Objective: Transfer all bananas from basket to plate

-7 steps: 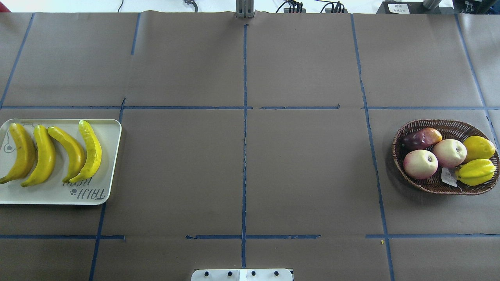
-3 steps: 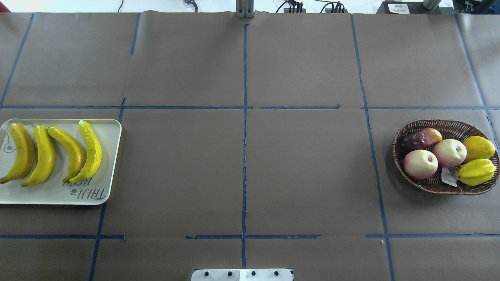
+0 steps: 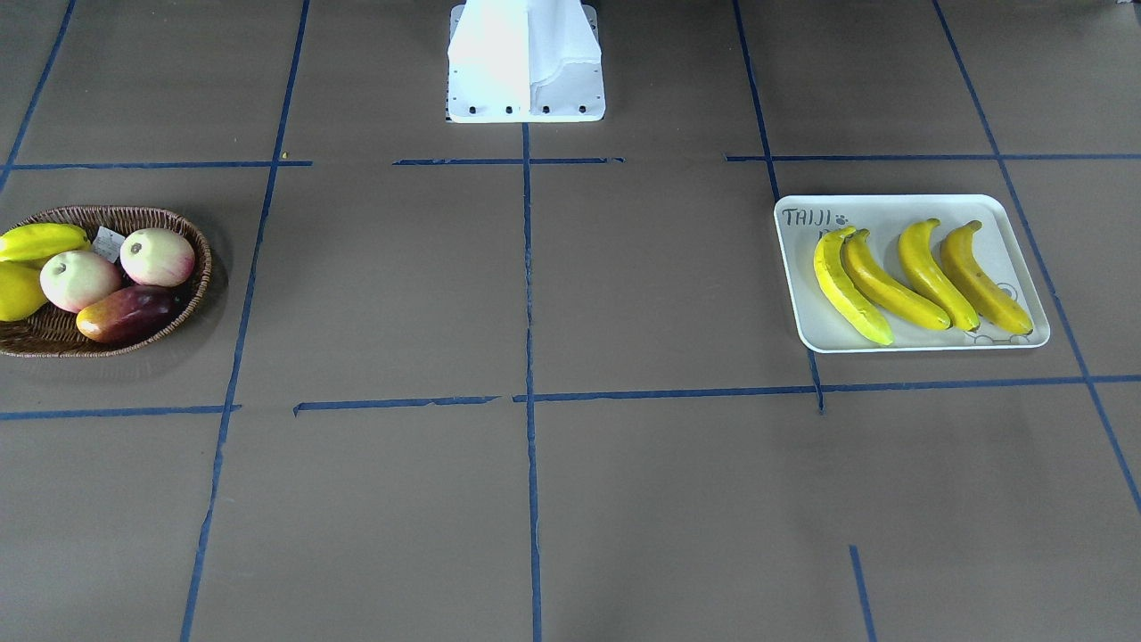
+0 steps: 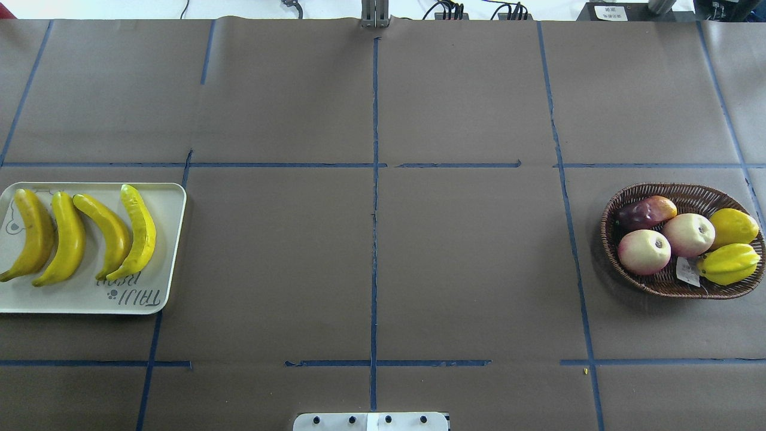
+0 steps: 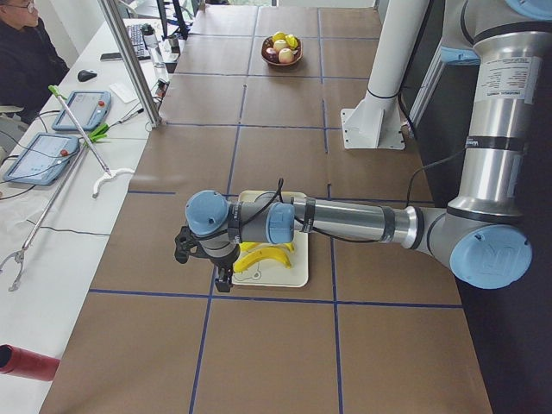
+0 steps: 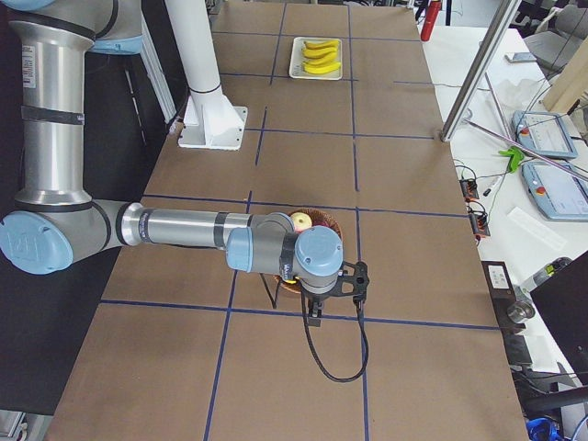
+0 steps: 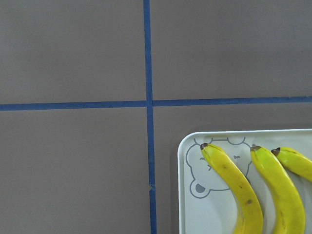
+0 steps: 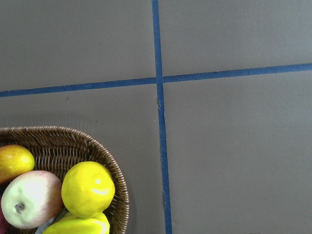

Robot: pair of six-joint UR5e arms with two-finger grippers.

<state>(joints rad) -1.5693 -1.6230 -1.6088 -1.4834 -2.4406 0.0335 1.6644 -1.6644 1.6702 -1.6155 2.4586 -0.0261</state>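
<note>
Bananas [image 4: 70,236], all four, lay on the plate [image 4: 90,299] at the worktop's [image 4: 467,263] left, left end effector [image 5: 222,274] over its edge. The basket [image 4: 664,284] far right held only other fruit [image 4: 688,234], right end effector [image 6: 315,317] just beside it. Couldn't tell if either was spread or pressed together. Risk as I saw it: a stray grab snagging the yellow lookalike fruit [image 4: 727,263].

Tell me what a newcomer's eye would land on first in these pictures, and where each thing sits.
Four yellow bananas lie side by side on the white plate at the left edge of the overhead view. At the far right sits the wicker basket, holding two pale apples, a dark red fruit and two yellow fruits, with no banana in it.
</note>
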